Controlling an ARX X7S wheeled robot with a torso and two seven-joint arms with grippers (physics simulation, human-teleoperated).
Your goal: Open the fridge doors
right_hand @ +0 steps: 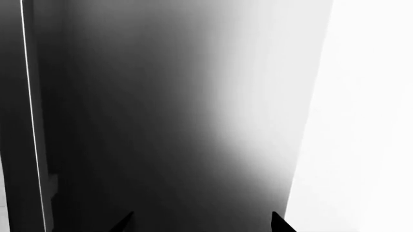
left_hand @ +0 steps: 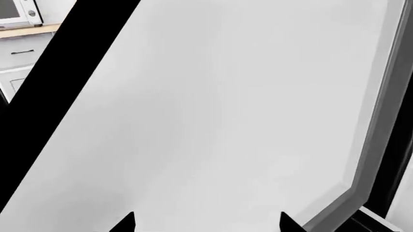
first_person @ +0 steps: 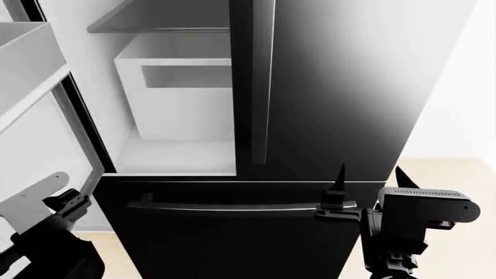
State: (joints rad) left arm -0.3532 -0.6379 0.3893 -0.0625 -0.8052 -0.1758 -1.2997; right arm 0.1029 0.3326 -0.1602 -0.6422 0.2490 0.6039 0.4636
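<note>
Right hand (first_person: 369,187) fingers up, spread, near shut fridge door (first_person: 349,87)

Honestly a lot gets chopped off here. The left door (first_person: 31,133) runs out the left edge in the head view, only its white liner showing. The right door (first_person: 349,87) loses its top, same for its handle (first_person: 261,81). Left gripper (first_person: 58,203) is mostly buried behind its arm in the head view, but its wrist view shows the jaws wide open. The wrist views only catch fingertip stubs (left_hand: 125,223).
</note>
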